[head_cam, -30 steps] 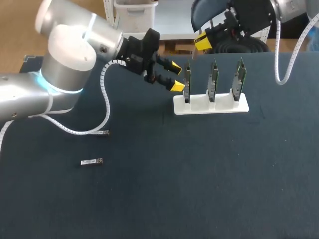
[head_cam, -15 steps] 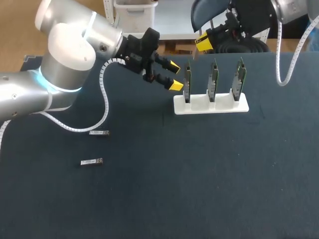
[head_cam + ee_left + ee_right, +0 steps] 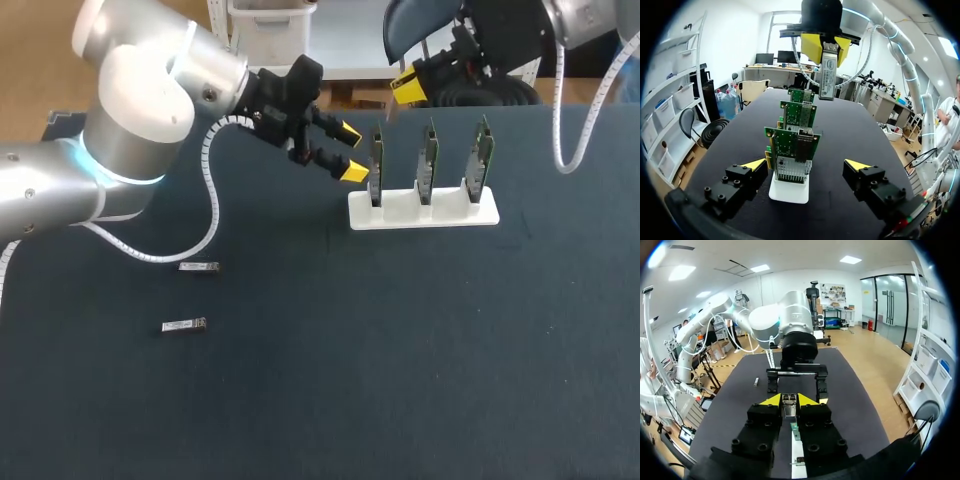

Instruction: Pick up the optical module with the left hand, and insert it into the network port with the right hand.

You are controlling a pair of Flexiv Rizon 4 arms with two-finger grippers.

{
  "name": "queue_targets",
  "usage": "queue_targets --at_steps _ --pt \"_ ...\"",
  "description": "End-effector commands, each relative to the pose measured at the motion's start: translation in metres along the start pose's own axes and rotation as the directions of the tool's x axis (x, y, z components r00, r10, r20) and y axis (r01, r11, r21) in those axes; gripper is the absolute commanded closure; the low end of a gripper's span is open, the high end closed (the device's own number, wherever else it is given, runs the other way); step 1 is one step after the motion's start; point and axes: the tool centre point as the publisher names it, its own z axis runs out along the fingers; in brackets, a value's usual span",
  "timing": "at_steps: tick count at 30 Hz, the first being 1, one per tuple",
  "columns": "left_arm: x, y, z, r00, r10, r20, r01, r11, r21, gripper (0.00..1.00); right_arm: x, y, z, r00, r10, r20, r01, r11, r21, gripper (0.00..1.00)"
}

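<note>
In the head view, the right gripper is at the far edge of the table, behind the white stand with three upright cards. Only one yellow tip of it shows, and what it holds can barely be seen here. The left gripper hangs just beside the left end of the stand. Its fingers are wide apart with nothing between them. Two loose modules lie flat on the table near the left arm, well apart from the stand.

In the left wrist view, the left gripper has its two tips far apart, one on each side of the nearest card, and I cannot tell whether they touch it. The three cards stand in a row, so the two rear ones are mostly hidden. A metal cage on the nearest card seems to be the network port. Above the far end of the row the right gripper points down. It is closed on the optical module, which hangs upright from the yellow tips, clear of the cards.

In the right wrist view, the right gripper has its tips close together, and the optical module is pinched between them. Only its end shows. Ahead of it is the left gripper, spread open, with its tips hidden behind the right fingers. The stand below is mostly covered.
</note>
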Motion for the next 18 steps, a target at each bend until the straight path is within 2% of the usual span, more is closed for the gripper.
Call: queue_targets --at_steps 1,10,18 --pt "0.0 0.001 0.001 1.0 0.0 -0.001 0.0 1.0 0.0 0.0 0.0 0.0 0.003 1.0 -0.004 -0.003 0.004 1.0 -0.005 1.0" --pt "0.0 0.001 0.001 1.0 0.0 -0.001 0.0 1.0 0.0 0.0 0.002 0.001 0.015 0.999 -0.025 -0.041 0.024 0.999 -0.026 1.0" --pt "0.0 0.001 0.001 1.0 0.0 -0.001 0.0 1.0 0.0 0.0 0.003 -0.003 0.021 0.994 -0.053 -0.095 0.052 0.999 -0.013 1.0"
